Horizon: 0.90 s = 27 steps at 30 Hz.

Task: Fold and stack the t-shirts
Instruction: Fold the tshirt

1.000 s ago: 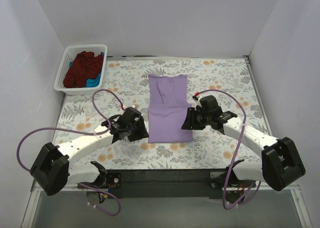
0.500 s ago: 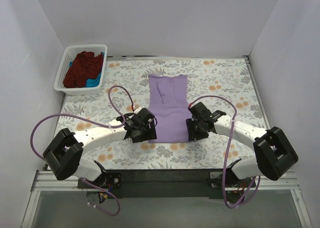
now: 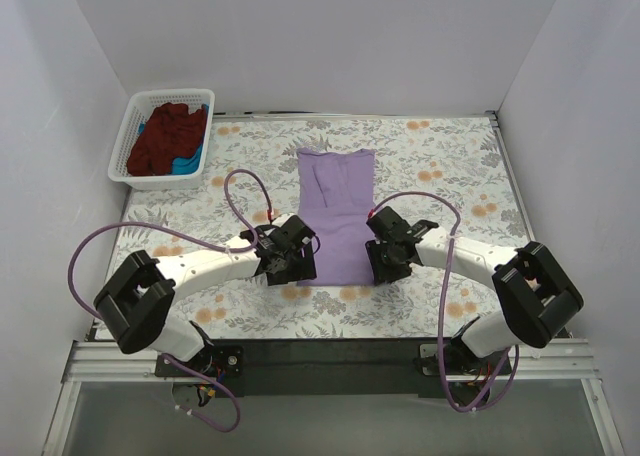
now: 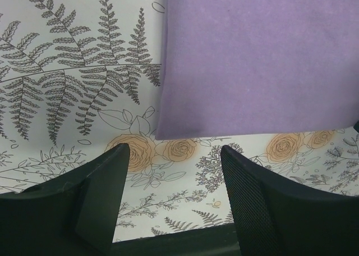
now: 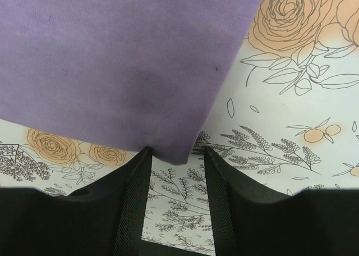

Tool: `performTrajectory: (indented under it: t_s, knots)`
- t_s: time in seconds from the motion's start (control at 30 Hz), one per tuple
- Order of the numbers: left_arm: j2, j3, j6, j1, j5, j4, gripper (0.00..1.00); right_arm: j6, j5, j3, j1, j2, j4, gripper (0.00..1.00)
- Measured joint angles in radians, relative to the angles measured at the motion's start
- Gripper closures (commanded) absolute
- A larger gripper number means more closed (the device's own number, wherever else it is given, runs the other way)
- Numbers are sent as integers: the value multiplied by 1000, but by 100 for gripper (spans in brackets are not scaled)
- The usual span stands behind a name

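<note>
The lavender t-shirt (image 3: 337, 211) lies flat in mid-table, folded into a long narrow strip with its collar at the far end. My left gripper (image 3: 300, 266) sits at the strip's near left corner. In the left wrist view that gripper (image 4: 174, 155) is open, with only tablecloth between its fingers and the shirt's hem (image 4: 252, 59) just ahead. My right gripper (image 3: 383, 261) is at the near right corner. In the right wrist view it (image 5: 176, 155) is open, and the shirt's corner (image 5: 140, 71) reaches just to the gap between its fingertips.
A white lattice basket (image 3: 170, 94) stands at the far left corner, holding a dark maroon t-shirt (image 3: 165, 136) and a bright blue one (image 3: 190, 161). The table carries a floral cloth (image 3: 450, 166). White walls close in the sides and back.
Both arms have swung inward to the near corners of the lavender shirt. The left gripper's fingers have spread wider.
</note>
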Motion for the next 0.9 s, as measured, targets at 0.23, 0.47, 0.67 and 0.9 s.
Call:
performTrajectory:
  t_s: [0.23,0.47,0.67,0.9]
  knots:
    - [28,21,-3,-6,-5,-12,36,-3,44,23,26,27,-27,59]
    - [65,44,-8,-14,-6,-38,36,-8,65,27,35,34,-31,73]
    - [66,59,-16,-14,-6,-56,36,-12,70,51,56,61,-42,85]
    - [98,80,-23,-14,-5,-69,37,-17,81,69,72,79,-60,99]
